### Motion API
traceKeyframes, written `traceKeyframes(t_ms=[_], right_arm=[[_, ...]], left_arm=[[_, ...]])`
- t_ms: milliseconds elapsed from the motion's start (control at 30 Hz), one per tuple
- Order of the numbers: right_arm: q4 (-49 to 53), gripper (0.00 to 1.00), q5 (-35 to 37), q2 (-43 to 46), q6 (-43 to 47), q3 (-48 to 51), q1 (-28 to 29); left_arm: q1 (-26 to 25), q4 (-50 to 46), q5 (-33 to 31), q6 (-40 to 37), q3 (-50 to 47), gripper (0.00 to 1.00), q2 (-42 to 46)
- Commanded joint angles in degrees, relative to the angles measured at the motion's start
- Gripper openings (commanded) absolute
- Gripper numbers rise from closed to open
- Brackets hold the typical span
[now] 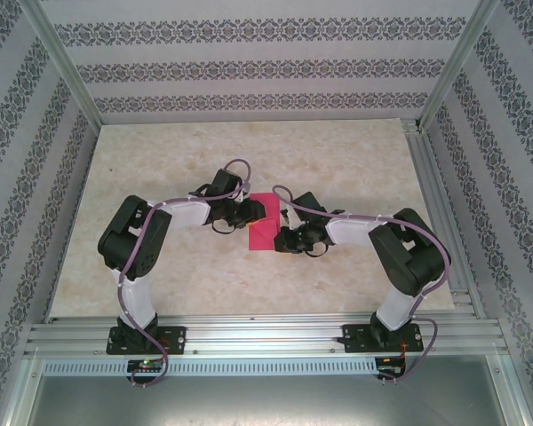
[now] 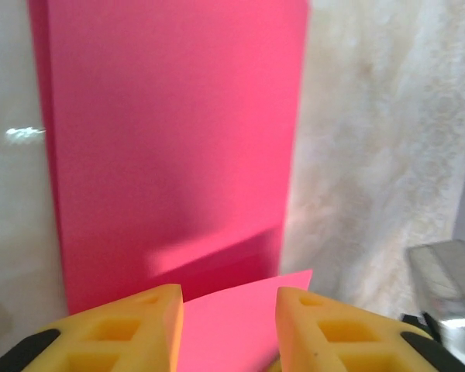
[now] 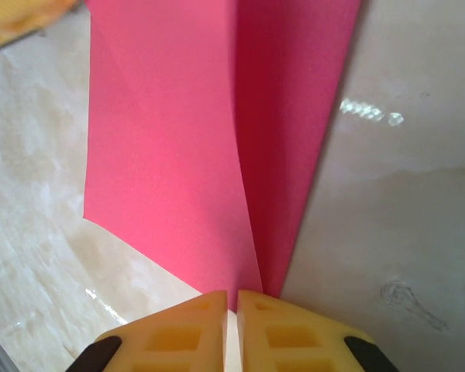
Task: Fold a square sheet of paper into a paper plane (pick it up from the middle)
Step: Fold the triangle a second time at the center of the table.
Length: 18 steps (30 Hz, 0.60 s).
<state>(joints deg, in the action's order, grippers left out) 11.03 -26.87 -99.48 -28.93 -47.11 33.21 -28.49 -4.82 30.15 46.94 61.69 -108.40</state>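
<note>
As right end effector (image 3: 238, 301) pinches sheet (image 3: 178, 155) | left end effector (image 2: 229, 302) spread | edges cropped

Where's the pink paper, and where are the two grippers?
pink paper (image 1: 263, 223), top view, its flat middle.
left gripper (image 2: 229, 310), left wrist view, midway between its parted jaws.
right gripper (image 3: 235, 304), right wrist view, where its jaws meet on the paper.

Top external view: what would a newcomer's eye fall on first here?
The bright pink paper, partly folded, lies at the middle of the pale table, the one strong colour. Both arms bend inward to it: the right tool is shut on a raised crease, and the left tool stands open with a paper corner between its fingers.
</note>
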Motion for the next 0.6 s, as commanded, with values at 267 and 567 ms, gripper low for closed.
traceKeyframes(t_ms=[267, 567], right_arm=[[0.2, 0.13, -0.3, -1.6, -0.7, 0.9, -0.6], [0.4, 0.13, 0.0, -1.6, -0.9, 0.7, -0.9]], left_arm=[[-2.0, 11.1, 8.1, 7.7, -5.4, 0.29, 2.8], [-3.5, 16.5, 9.8, 11.1, -7.7, 0.29, -0.2]])
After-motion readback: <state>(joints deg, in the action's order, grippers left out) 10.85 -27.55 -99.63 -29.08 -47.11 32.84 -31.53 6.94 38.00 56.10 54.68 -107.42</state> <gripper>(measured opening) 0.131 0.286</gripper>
